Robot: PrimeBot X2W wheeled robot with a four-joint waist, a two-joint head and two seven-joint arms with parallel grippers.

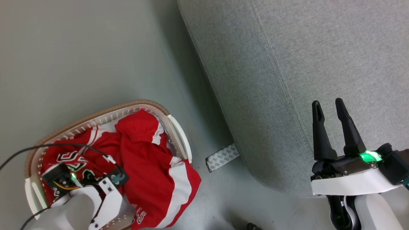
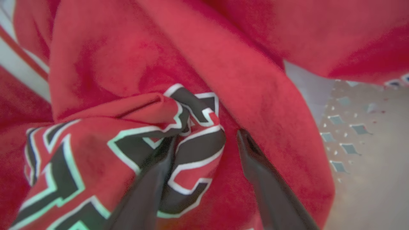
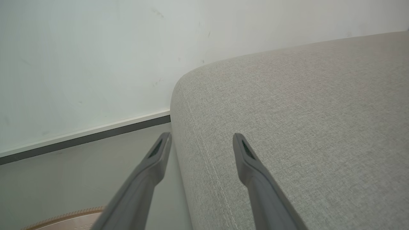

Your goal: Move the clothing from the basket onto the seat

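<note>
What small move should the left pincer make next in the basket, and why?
Probably close the left pincer: it stands open astride a raised fold of lettered clothing in the basket, with nothing gripped yet.

Open floor (image 1: 199, 127) (basket (image 1: 180, 137) beside seat (image 1: 287, 64))

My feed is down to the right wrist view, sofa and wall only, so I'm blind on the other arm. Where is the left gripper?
Observer: Down in the basket, the left gripper points into the red clothing.
Operator: Closed on it?
Observer: No, its fingers stand apart, a lettered fold bunched between them.
Operator: Any clothing hanging out?
Observer: One piece drapes over the basket's rim on the side facing the seat.
</note>
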